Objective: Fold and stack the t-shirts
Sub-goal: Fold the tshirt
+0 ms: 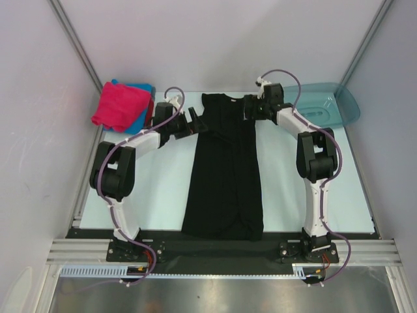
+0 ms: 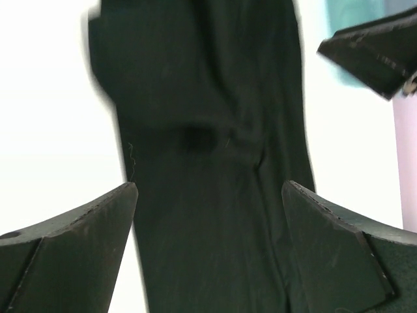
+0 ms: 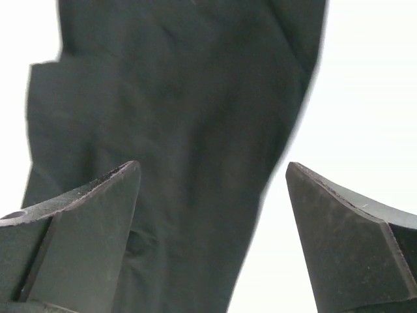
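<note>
The black t-shirt (image 1: pixel 225 169) lies as a long strip down the frame's centre, with the folded pink shirt (image 1: pixel 116 105) at upper left. My left gripper (image 1: pixel 197 122) and right gripper (image 1: pixel 251 109) flank its top end, both spread and empty; the strip still needs folding crosswise

The pale bench (image 1: pixel 163 189) carries a long black cloth t-shirt (image 1: pixel 225 176) down its middle. A folded blue t-shirt (image 1: pixel 142 90) sits under a magenta-pink one (image 1: pixel 119 105) at far left, and a translucent teal plastic basin (image 1: pixel 332 104) at far right.

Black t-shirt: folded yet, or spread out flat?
Partly folded: the black t-shirt lies as one long narrow strip, sleeves and sides tucked inward, no crosswise fold yet.
</note>
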`<state>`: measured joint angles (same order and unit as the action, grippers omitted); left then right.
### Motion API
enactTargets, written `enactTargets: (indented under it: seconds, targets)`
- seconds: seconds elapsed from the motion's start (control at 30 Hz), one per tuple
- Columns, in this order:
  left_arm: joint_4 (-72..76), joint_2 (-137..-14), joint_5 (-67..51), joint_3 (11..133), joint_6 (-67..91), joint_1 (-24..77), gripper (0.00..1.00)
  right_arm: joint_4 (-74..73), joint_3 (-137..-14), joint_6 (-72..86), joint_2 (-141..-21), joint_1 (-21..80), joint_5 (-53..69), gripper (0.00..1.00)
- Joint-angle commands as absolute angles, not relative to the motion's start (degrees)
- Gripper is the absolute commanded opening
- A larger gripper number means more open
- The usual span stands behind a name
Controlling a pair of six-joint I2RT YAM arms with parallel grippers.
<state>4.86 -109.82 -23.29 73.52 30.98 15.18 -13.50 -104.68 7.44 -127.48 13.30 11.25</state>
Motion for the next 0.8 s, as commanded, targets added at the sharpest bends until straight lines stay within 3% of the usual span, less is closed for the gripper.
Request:
enactTargets:
  seconds: [0.0, 0.17, 0.33, 0.53, 0.77]
  targets:
    - [6.15, -102.33, -25.58, 69.1, 30.59, 16.78, 1.0, -14.07, -97.25, 6.07, -121.74, 13.61, 7.74, 1.0]
    - [3.52, -93.27, -21.36, 57.59, 28.31, 21.44, 1.0, -13.97, -82.2, 8.25, -107.87, 16.96, -6.92, 1.0]
    - [4.57, -83.6, -15.65, 42.84, 31.11, 26.8, 1.0, -13.53, -59.21, 16.51, -83.36, 20.47, -16.86, 1.0]
    - [4.05, -71.91, -11.17, 32.36, 31.9, 31.46, 1.0, -25.71, -47.47, 25.38, -61.74, 23.63, -16.08, 1.0]
    - [4.13, -63.9, -12.13, 25.67, 34.01, 32.96, 1.0, -33.22, -34.99, 32.85, -46.16, 33.38, -15.21, 0.96]
